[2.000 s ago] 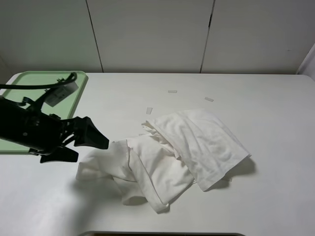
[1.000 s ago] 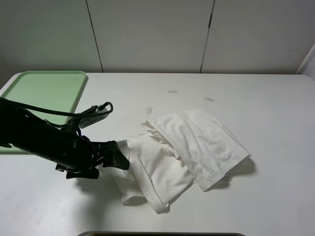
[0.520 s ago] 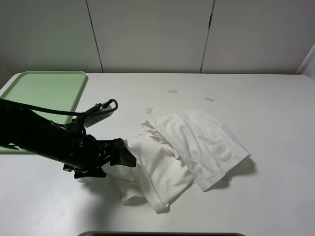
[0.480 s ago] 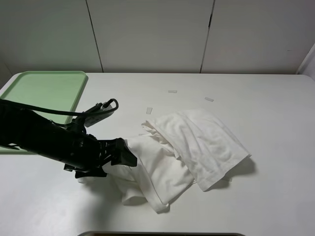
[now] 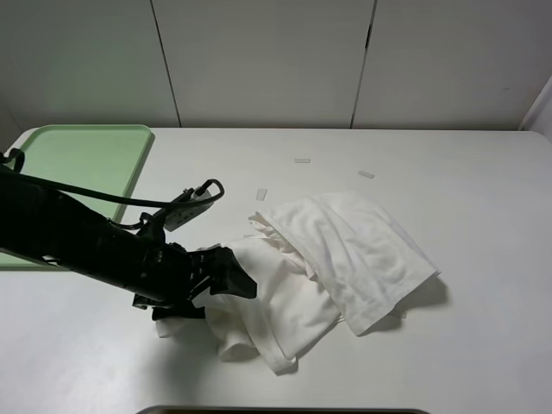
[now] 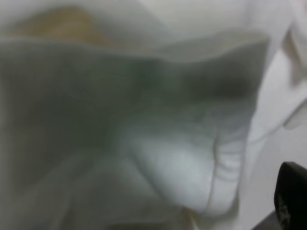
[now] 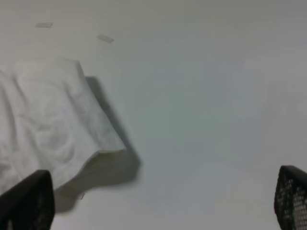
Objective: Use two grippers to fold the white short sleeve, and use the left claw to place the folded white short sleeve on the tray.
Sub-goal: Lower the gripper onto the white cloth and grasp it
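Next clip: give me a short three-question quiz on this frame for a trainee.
1. Fill in: the right end effector has its jaws standing ____.
2. Which arm appears in the exterior high view? A) left arm B) right C) both
3. True or false: the white short sleeve lies on the tray.
Key: 1 open; 2 A; 3 false, it lies on the table, off the tray.

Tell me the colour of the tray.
The tray is pale green; the exterior high view shows it best.
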